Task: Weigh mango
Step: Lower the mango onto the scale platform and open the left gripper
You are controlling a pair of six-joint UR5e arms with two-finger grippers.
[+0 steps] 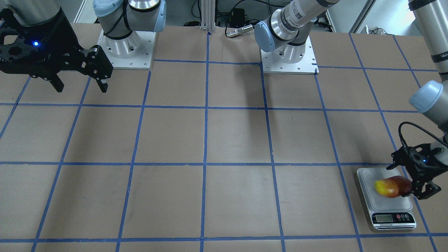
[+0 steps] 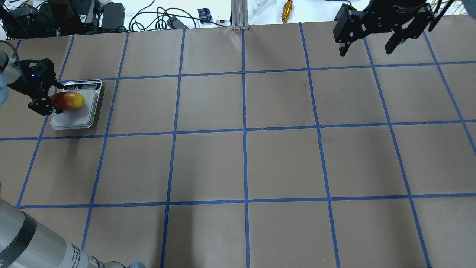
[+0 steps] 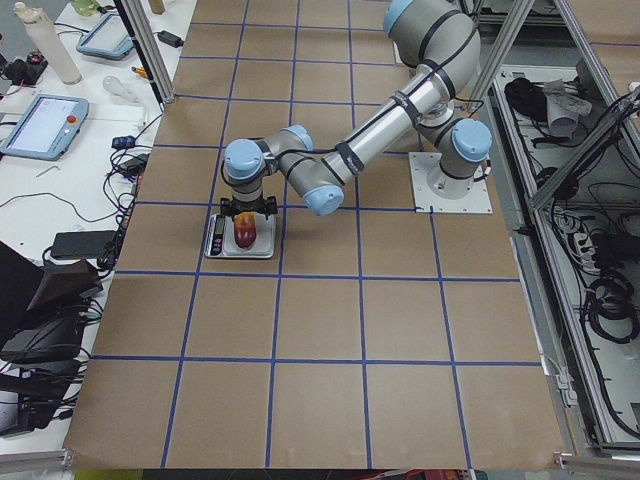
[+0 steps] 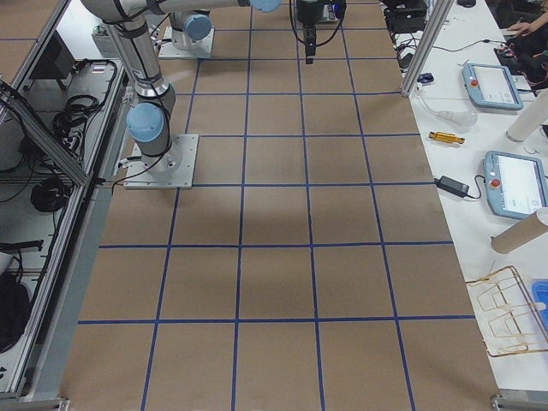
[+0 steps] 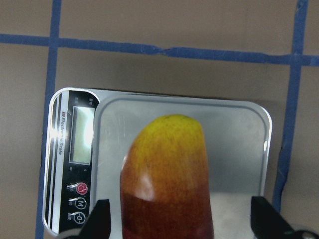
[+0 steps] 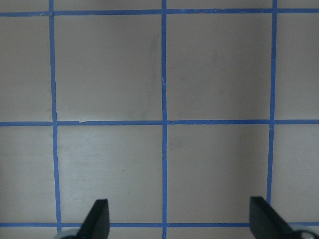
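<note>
The mango (image 1: 392,186), yellow at one end and red at the other, lies on the platform of a small white digital scale (image 1: 371,175) at the table's edge on my left. It also shows in the overhead view (image 2: 68,100) and fills the left wrist view (image 5: 167,184). My left gripper (image 1: 409,180) is open above the mango's red end, with a gap between each finger and the fruit. The left fingertips (image 5: 102,219) stand wide apart. My right gripper (image 1: 81,87) is open and empty, high above the far side of the table.
The scale's display and buttons (image 5: 79,164) face away from my left arm. Brown table with a blue tape grid (image 2: 245,134). Cables and tools (image 2: 286,7) lie beyond the table's far edge. The right wrist view shows only bare grid (image 6: 164,122).
</note>
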